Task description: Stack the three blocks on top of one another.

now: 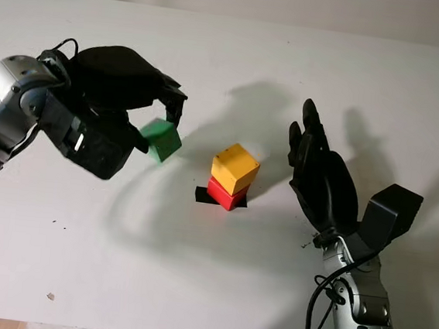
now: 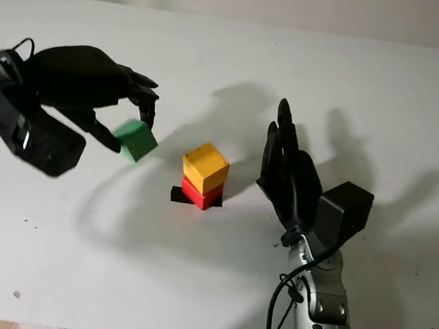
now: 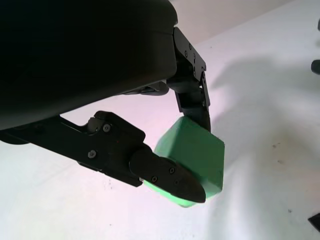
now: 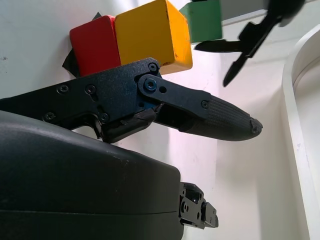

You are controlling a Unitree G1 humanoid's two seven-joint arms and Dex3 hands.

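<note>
With my left hand [image 1: 123,116] fingers pinching the green block [image 1: 160,140] left of the yellow block [image 1: 235,168] on the red block [image 1: 224,194], I should centre it squarely above, right hand [image 1: 323,178] open alongside.

Left hand [image 2: 104,111] grips green block [image 2: 136,141] beside yellow block [image 2: 205,166] atop red block [image 2: 199,194]

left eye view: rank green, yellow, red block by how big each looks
1. yellow block, sitting on the red one, most surface showing.
2. green block, held by the left hand; looks close to yellow, fingers cover part, so unsure.
3. red block, mostly hidden under yellow.
Right hand is open beside the stack.
</note>
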